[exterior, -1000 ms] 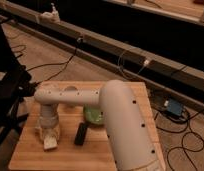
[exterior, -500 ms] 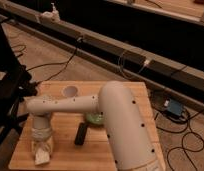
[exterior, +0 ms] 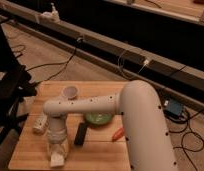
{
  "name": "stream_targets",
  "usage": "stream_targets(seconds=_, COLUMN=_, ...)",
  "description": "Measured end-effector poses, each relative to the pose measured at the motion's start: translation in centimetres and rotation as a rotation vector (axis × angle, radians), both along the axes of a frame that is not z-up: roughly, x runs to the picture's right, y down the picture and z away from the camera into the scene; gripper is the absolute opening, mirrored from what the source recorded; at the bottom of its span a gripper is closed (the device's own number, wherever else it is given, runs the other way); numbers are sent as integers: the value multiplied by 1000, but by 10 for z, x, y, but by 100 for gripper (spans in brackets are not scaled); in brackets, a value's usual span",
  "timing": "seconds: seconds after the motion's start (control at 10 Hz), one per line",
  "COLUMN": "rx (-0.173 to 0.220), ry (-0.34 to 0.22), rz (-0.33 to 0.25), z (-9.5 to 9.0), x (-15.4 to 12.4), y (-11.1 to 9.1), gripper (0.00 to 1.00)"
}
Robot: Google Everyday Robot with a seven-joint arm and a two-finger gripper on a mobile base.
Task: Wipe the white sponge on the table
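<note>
Reaching down from the white arm toward the front-left corner of the light bamboo-wood surface (exterior: pixel 30 150), the fingers (exterior: pixel 57 147) are clamped tight on the small flat off-white rectangular sponge (exterior: pixel 57 160). The sponge sits directly beneath them and appears to press on the wood just inside the front edge. Its long axis cannot be told from here, but the slim black bar (exterior: pixel 81 134) lies just to the right and slightly farther back, so a wiping stroke looks freest along the front edge or toward the left edge.
</note>
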State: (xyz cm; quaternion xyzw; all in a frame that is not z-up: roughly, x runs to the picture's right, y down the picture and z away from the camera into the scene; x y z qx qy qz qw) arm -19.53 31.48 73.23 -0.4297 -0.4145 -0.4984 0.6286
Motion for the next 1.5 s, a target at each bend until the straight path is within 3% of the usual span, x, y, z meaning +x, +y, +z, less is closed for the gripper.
stream_targets(seconds=0.2, rx=27, ry=31, rz=3, z=11, x=15, y=-15, gripper=0)
stream_targets(seconds=0.4, rx=73, ry=27, rz=11, z=28, x=15, y=-34, gripper=0)
stream_targets(seconds=0.7, rx=129, ry=-35, rz=11, z=48, x=-11, y=-57, gripper=0)
stream_targets(seconds=0.9, rx=155, ry=-109, rz=10, z=56, x=-42, y=-67, gripper=0)
stream_targets(seconds=1.2, rx=151, ry=-224, rz=5, z=56, x=-92, y=-59, gripper=0)
stream_targets(seconds=1.5, rx=110, ry=-324, rz=20, z=32, x=-138, y=-30, gripper=0)
